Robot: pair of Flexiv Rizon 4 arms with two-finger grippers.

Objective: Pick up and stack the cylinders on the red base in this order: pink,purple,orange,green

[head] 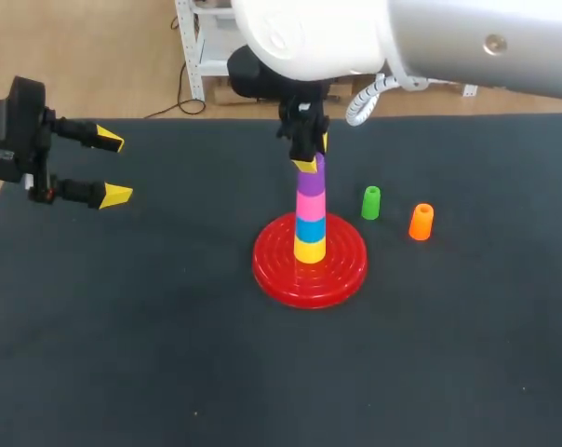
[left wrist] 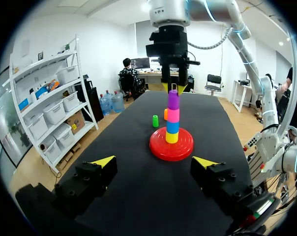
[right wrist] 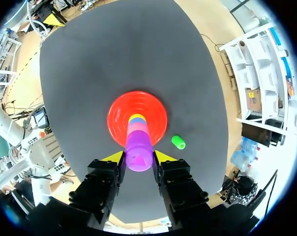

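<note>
So, the right gripper point(head: 314, 155) hangs right over the stack. Its fingers are pinching the purple plastic cylinder point(head: 312, 182) near its top, one on each side. That purple one sits as the top piece on the round, ridged red base point(head: 272, 270), roughly mid-table on the dark table point(head: 123, 354). Below it, going down, are a pink cylinder point(head: 310, 205), a blue cylinder point(head: 310, 228) and a yellow cylinder point(head: 309, 250).

Pink and purple look placed to me, so I'd guess the step in hand is just letting go.

The small green cylinder point(head: 371, 202) stands upright on the table at about 2 o'clock from the base. The orange cylinder point(head: 421, 222) stands at green's 4 o'clock, near it but not touching.

The left gripper point(head: 113, 168) is way out at 10 o'clock from the base, fingers spread wide with nothing between them.

What worries me:
- **Tower:** It's tall and skinny. If one finger lets go later than the other, or the arm lifts before both are clear, purple could get dragged off. It might take the whole stack with it.
- **Next pick:** Orange comes next, but green sits between it and the base. A low swing toward 3 o'clock could easily knock green over.
</note>
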